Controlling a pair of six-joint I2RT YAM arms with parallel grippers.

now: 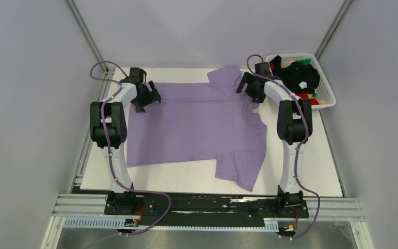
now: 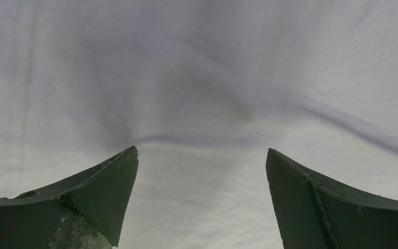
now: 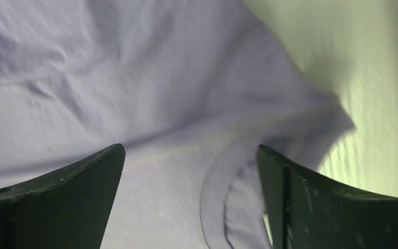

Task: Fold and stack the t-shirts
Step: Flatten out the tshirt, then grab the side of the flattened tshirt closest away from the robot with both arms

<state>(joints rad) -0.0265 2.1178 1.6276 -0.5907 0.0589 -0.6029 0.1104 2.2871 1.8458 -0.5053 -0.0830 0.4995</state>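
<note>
Worktop (image 1: 311, 171) with purple shirt (image 1: 197, 124) spread flat across it.
White basket (image 1: 327, 92) at its far right corner holds the other shirts (image 1: 300, 78); left tool (image 2: 202, 171) and right tool (image 3: 192, 166) both gape wide over the purple cloth, gripping nothing.
</note>
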